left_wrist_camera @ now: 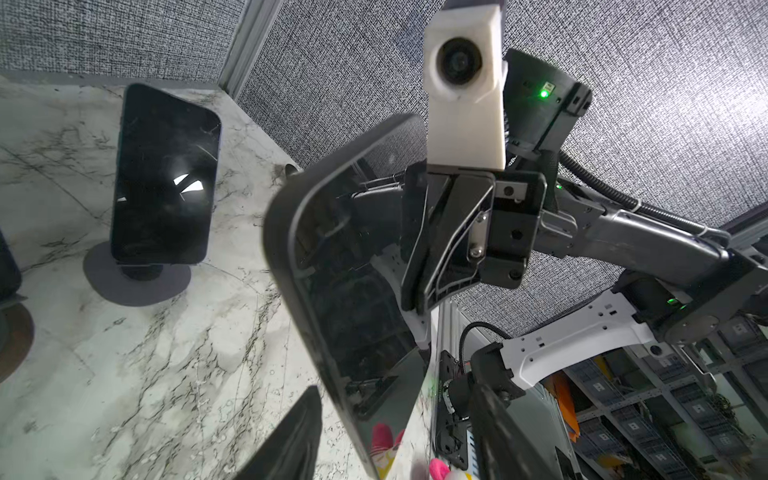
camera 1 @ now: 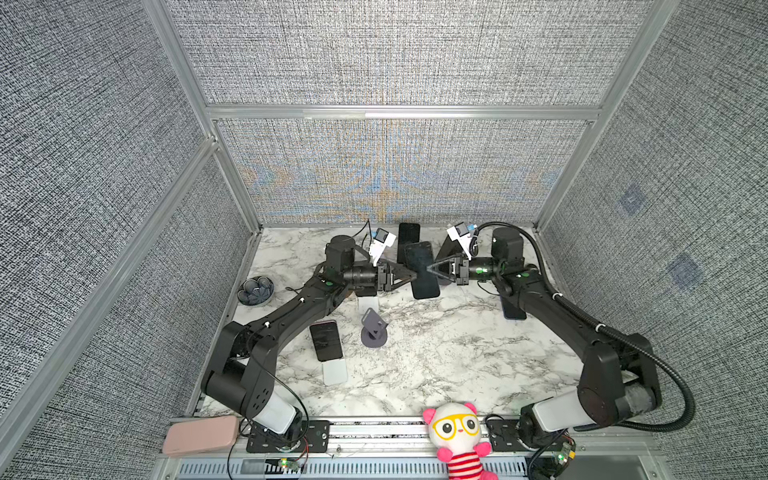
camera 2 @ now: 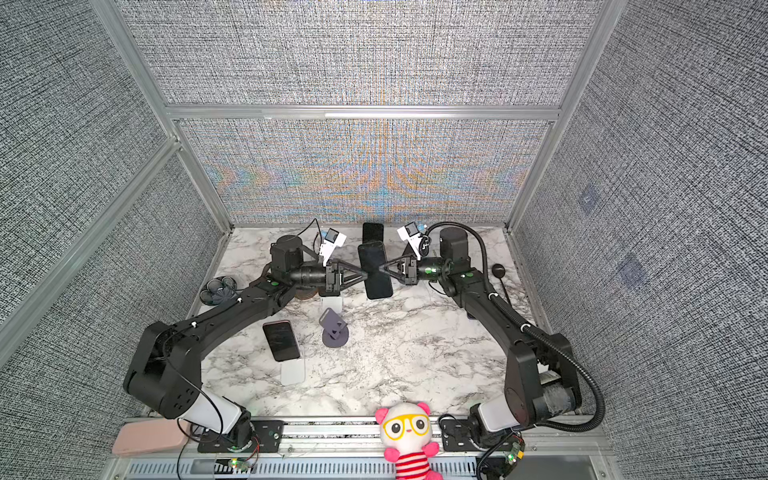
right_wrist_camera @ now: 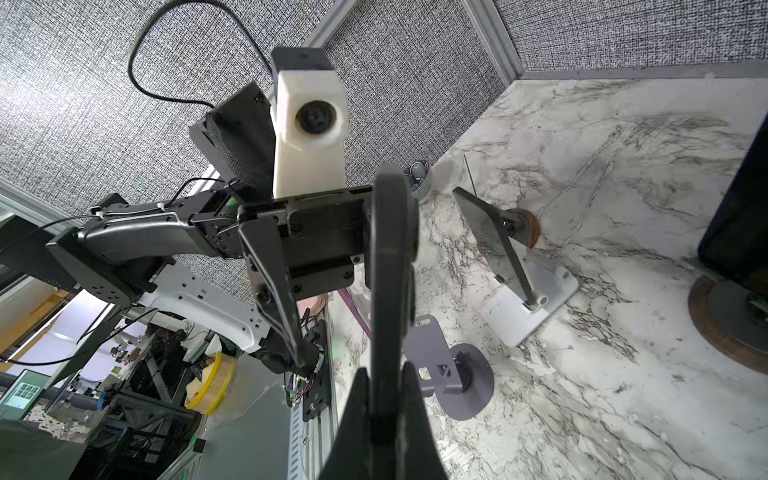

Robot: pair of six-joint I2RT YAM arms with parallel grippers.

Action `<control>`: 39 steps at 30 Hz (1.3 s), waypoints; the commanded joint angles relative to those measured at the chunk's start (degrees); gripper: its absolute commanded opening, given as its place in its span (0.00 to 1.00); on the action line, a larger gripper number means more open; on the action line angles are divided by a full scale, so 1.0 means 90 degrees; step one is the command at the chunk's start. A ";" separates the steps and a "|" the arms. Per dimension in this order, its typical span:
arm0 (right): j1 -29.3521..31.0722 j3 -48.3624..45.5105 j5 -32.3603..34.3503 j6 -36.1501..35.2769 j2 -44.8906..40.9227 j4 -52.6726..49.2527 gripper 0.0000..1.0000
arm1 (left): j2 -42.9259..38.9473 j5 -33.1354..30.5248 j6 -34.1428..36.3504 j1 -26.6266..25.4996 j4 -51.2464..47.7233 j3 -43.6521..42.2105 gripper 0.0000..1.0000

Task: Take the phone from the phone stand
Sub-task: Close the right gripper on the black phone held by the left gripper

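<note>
The dark phone (camera 1: 422, 270) (camera 2: 375, 270) hangs in the air at the back middle of the table, between my two grippers. My right gripper (camera 1: 430, 268) (right_wrist_camera: 384, 374) is shut on its edge (right_wrist_camera: 390, 270). The left gripper (camera 1: 413, 277) (left_wrist_camera: 395, 395) is open; its fingers stand apart on either side of the phone (left_wrist_camera: 353, 270) without pressing it. An empty grey phone stand (camera 1: 374, 328) (camera 2: 333, 330) (right_wrist_camera: 440, 365) sits on the marble below and in front of the phone.
Another phone on a round stand (camera 1: 408, 237) (left_wrist_camera: 164, 174) is at the back wall. A phone on a white stand (camera 1: 326, 340) sits front left. A dark bowl (camera 1: 255, 291) is at the left edge, a plush toy (camera 1: 457, 436) and a pink case (camera 1: 201, 434) at the front rail.
</note>
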 commanded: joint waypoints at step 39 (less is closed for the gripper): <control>-0.2010 0.0340 0.4573 -0.1959 -0.0847 -0.5095 0.55 | 0.2006 -0.3120 0.0770 -0.1878 -0.3723 0.3546 0.00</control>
